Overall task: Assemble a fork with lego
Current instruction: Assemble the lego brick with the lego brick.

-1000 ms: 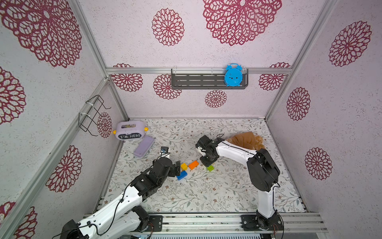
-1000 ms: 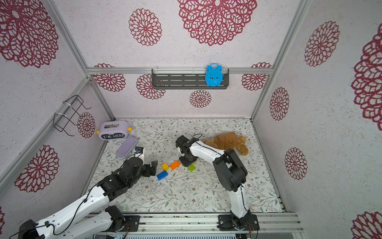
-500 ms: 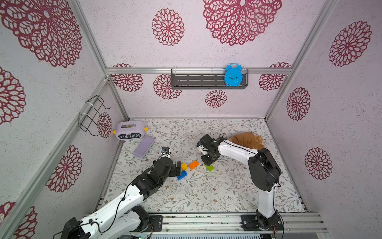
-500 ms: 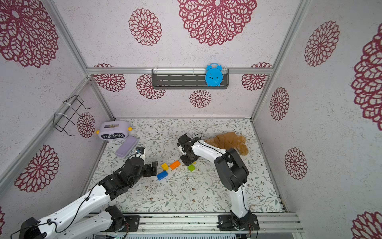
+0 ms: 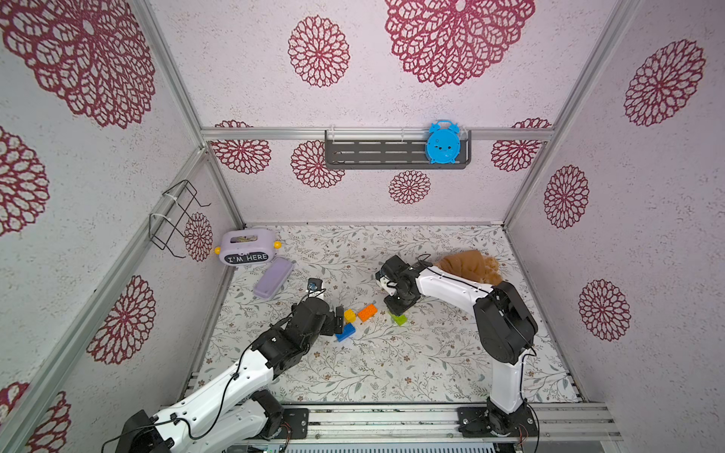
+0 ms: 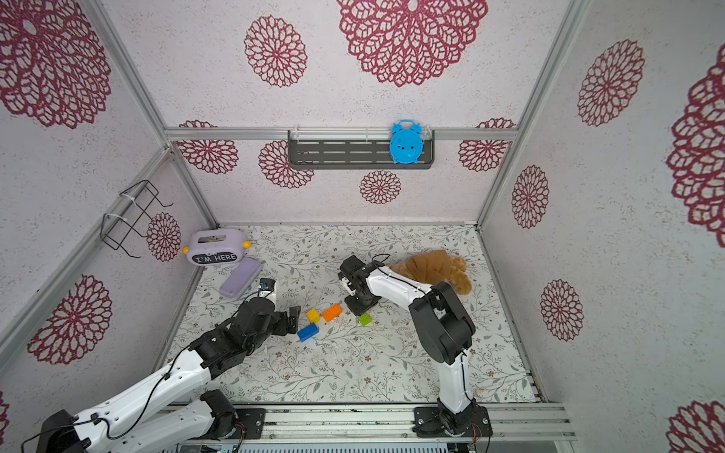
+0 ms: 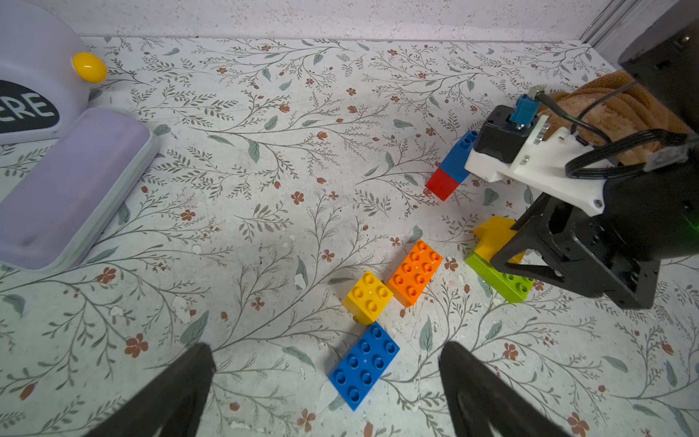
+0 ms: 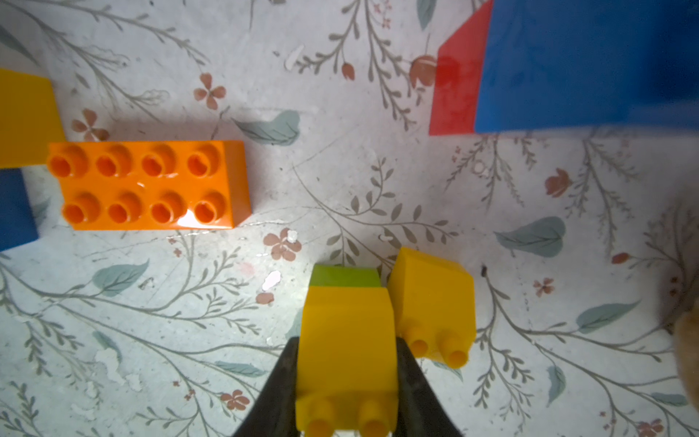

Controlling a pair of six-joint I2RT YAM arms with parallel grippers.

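Found the right gripper (image 8: pixel 347 344) shut tight on a yellow brick (image 8: pixel 346 314), jaws pressed on two of its sides. Held with the bumps up toward the gripper and the bottom down on one end of a green brick (image 8: pixel 344 276), most likely to push the two together as a prong on the crosspiece. Gripped by the sides, probably to leave the bottom free for snapping on. Saw a second yellow brick (image 8: pixel 431 302) just beside the first, tipped a little. Could not tell whether snapped on the green one or only leaning. Spotted the red-and-blue handle (image 7: pixel 452 170) flat on the table (image 5: pixel 392 372) near by, partly hidden by the right wrist, joined to nothing else.

Found the left gripper (image 7: pixel 327 352) wide open and empty, well above the table, with a blue brick (image 7: pixel 363 365) just in front of the jaws and not touched. Looked ready to grab a piece or to hold something steady. Saw a small yellow brick (image 7: pixel 367 297) right next to an orange brick (image 7: pixel 414 272) just past the blue one, all bumps up, easy to pick from above.

No whole fork yet, only loose parts in the middle of the table. Spotted the brown plush toy (image 5: pixel 470 266) farther back behind the right arm, no part of the job.
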